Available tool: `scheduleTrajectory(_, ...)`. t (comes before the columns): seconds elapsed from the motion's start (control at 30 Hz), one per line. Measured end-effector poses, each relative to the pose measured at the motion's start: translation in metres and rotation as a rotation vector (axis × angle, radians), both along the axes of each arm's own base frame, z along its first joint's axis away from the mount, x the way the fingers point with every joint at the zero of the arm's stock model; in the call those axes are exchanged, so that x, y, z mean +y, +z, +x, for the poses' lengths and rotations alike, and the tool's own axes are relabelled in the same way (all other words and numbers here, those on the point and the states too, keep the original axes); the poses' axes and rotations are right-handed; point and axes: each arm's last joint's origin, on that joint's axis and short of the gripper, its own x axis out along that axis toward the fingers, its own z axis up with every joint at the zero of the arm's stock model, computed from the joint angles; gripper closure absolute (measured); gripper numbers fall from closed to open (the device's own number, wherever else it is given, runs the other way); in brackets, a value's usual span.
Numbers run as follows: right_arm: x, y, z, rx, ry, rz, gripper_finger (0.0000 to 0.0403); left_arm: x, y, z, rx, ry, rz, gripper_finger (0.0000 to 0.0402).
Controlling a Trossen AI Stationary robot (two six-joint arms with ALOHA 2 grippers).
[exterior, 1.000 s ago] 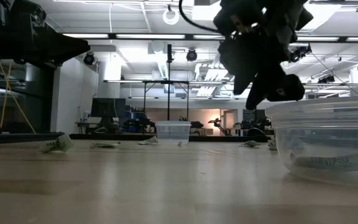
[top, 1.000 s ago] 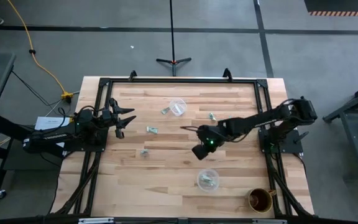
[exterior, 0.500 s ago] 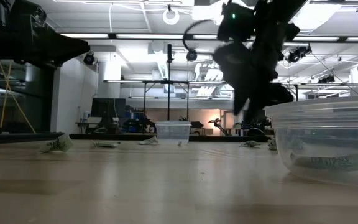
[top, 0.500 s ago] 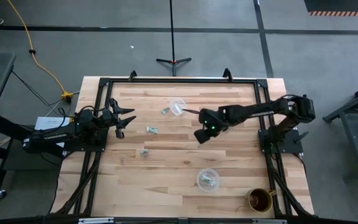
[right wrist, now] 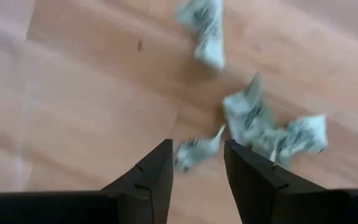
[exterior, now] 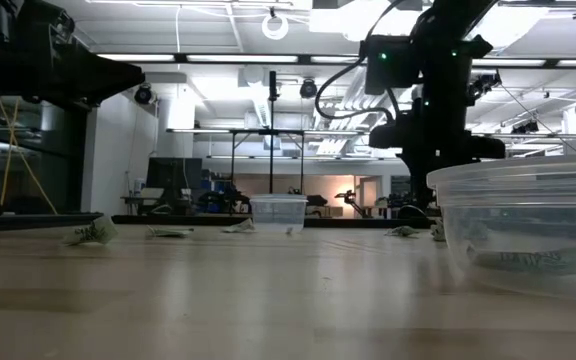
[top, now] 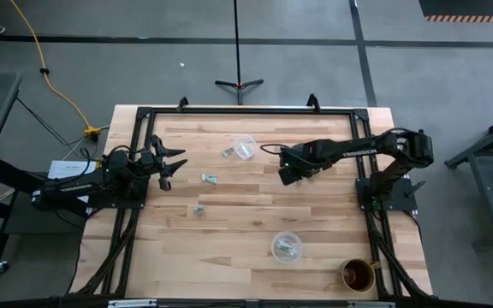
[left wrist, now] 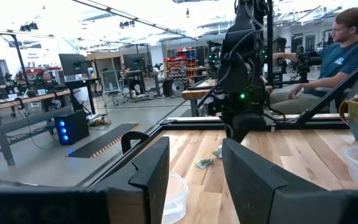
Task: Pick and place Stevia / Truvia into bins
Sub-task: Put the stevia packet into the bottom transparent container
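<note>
My right gripper [top: 288, 173] [right wrist: 197, 145] hangs open over a small cluster of pale green and white sachets to the right of the far clear cup [top: 244, 147]. In the right wrist view one sachet [right wrist: 194, 153] lies flat on the wood between the fingertips, and others [right wrist: 248, 113] lie just past it. I cannot see any touch. More sachets [top: 210, 178] lie flat mid-table. The near clear cup [top: 286, 247] has sachets inside. My left gripper [top: 166, 163] [left wrist: 195, 167] waits open at the table's left edge.
A brown mug [top: 359, 275] stands at the near right corner. A black frame [top: 246, 109] runs along the table's edges. In the left wrist view a seated person [left wrist: 328, 59] shows beyond the right side of the table. Bare wood lies between the two cups.
My right gripper has travelled from beside the near cup toward the far edge and slightly right, and now hangs over the sachet cluster next to the far cup. The sachets and the cups have stayed where they were.
</note>
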Motion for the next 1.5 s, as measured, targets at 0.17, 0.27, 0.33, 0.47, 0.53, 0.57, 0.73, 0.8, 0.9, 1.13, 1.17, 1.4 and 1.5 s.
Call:
scheduleTrajectory(0.17, 0.000, 0.000, 0.000, -0.007, -0.047, -0.007, 0.0268, 0.000, -0.001, 0.000, 0.009, 0.000, -0.002, 0.0220)
scheduleTrajectory(0.27, 0.000, 0.000, 0.000, -0.007, -0.047, -0.005, 0.0268, 0.000, -0.001, 0.000, 0.009, 0.000, -0.002, 0.0220)
scheduleTrajectory(0.33, 0.002, -0.001, 0.001, -0.003, -0.041, 0.006, 0.0268, 0.000, -0.001, 0.000, 0.010, 0.000, -0.002, 0.0220)
scheduleTrajectory(0.47, 0.008, -0.007, 0.003, 0.021, -0.016, -0.008, 0.0268, 0.000, -0.001, 0.000, 0.010, 0.000, -0.002, 0.0220)
scheduleTrajectory(0.53, 0.011, -0.011, 0.005, 0.036, -0.007, -0.017, 0.0268, 0.000, -0.001, 0.000, 0.011, 0.000, -0.002, 0.0220)
scheduleTrajectory(0.57, 0.012, -0.012, 0.005, 0.042, -0.003, -0.016, 0.0268, 0.000, -0.001, 0.000, 0.011, 0.000, -0.002, 0.0220)
scheduleTrajectory(0.73, 0.013, -0.019, 0.007, 0.069, 0.001, -0.021, 0.0268, 0.000, -0.001, 0.000, 0.011, 0.000, -0.002, 0.0220)
scheduleTrajectory(0.8, 0.013, -0.022, 0.008, 0.081, 0.002, -0.025, 0.0268, 0.000, -0.001, 0.000, 0.011, 0.000, -0.002, 0.0220)
scheduleTrajectory(0.9, 0.013, -0.026, 0.008, 0.098, 0.002, -0.035, 0.0268, 0.000, -0.001, 0.000, 0.011, 0.000, -0.002, 0.0220)
scheduleTrajectory(1.13, 0.013, -0.032, 0.009, 0.118, 0.005, -0.015, 0.0268, 0.000, -0.001, 0.000, 0.011, 0.000, -0.002, 0.0220)
scheduleTrajectory(1.17, 0.013, -0.032, 0.009, 0.118, 0.005, -0.015, 0.0270, 0.000, -0.001, 0.000, 0.011, 0.000, -0.002, 0.0220)
scheduleTrajectory(1.4, 0.013, -0.032, 0.009, 0.119, 0.017, -0.004, 0.0313, 0.000, -0.002, 0.000, 0.016, 0.001, -0.003, 0.0220)
scheduleTrajectory(1.5, 0.013, -0.032, 0.009, 0.121, 0.030, 0.000, 0.0346, 0.000, -0.002, 0.000, 0.015, 0.001, -0.003, 0.0220)
